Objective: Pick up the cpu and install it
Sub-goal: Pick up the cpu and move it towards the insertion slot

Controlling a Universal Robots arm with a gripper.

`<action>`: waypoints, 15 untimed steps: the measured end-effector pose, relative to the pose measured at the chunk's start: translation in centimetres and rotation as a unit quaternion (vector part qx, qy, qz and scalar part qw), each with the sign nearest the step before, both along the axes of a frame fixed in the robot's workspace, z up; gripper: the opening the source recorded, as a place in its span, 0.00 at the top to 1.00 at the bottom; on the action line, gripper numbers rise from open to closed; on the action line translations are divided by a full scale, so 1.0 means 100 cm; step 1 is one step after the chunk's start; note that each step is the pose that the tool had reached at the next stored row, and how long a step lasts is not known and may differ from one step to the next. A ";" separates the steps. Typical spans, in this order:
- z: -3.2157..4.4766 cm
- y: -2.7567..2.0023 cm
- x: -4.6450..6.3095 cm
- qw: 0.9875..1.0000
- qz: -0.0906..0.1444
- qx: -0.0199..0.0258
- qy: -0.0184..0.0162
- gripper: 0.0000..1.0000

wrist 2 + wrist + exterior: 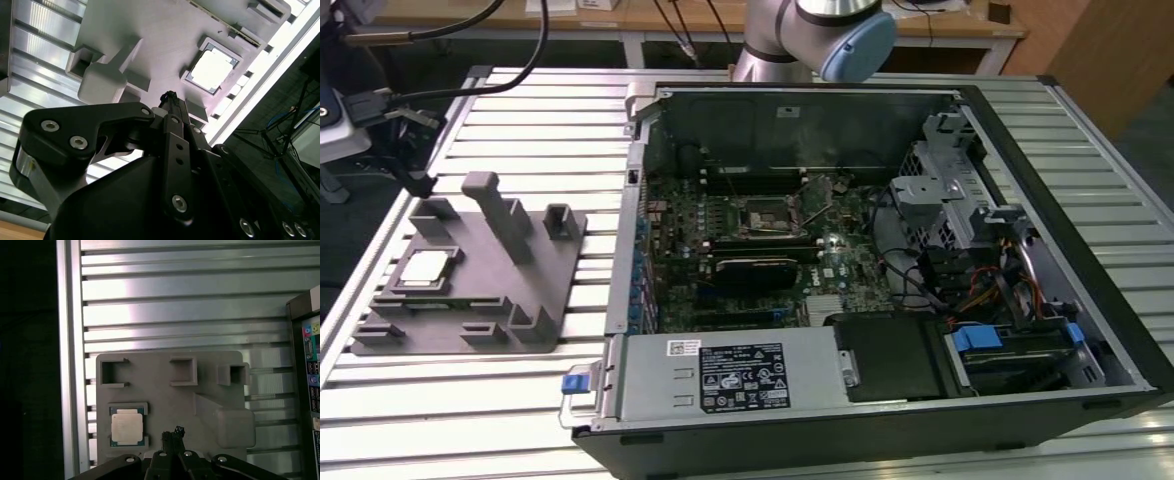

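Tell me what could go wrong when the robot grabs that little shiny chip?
The cpu lies in a snug pocket of the grey tray, and the gripper seems to hang beside it, not over it. A crooked descent could hit the pocket's rim or tip the chip. The tray's tall post stands close, so the gripper might bump it. The socket sits deep in the open case among cables, where a carried chip could snag.

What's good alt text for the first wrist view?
The cpu sits in a square recess of the grey plastic tray, which lies on a slatted metal table. The end effector hangs over the tray beside the cpu, holding nothing.
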State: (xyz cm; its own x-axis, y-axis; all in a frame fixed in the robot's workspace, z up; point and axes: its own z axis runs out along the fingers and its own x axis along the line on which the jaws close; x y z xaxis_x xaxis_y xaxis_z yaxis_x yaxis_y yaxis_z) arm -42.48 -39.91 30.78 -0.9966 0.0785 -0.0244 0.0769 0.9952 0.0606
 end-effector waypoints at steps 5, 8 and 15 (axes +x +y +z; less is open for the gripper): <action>-0.0015 0.0000 -0.003 1.000 0.000 0.000 0.000 0.89; -0.0024 0.0000 -0.004 1.000 0.000 0.000 0.000 0.89; -0.0041 0.0000 -0.008 1.000 0.000 0.000 0.000 0.89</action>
